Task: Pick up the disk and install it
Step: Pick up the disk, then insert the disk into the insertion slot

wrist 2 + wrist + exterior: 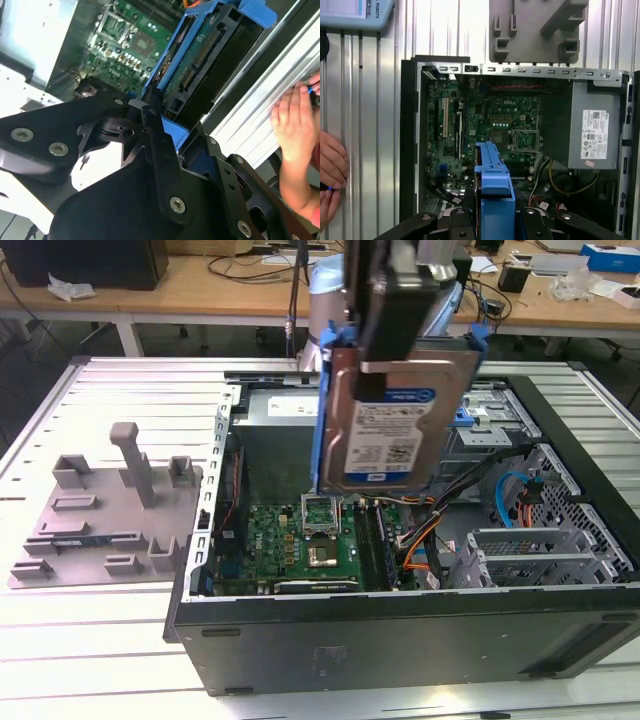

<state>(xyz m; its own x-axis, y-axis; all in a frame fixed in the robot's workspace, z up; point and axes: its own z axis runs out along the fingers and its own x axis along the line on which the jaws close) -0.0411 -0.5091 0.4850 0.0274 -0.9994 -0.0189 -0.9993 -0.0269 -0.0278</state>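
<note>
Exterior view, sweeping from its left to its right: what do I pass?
Grey fixture plate → disk, clamped in the gripper above the open computer case → metal drive cage at the case's right end.

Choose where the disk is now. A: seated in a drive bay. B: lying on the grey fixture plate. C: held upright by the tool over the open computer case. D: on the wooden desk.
C: the tool grips the disk, label showing, above the open computer case.
</note>
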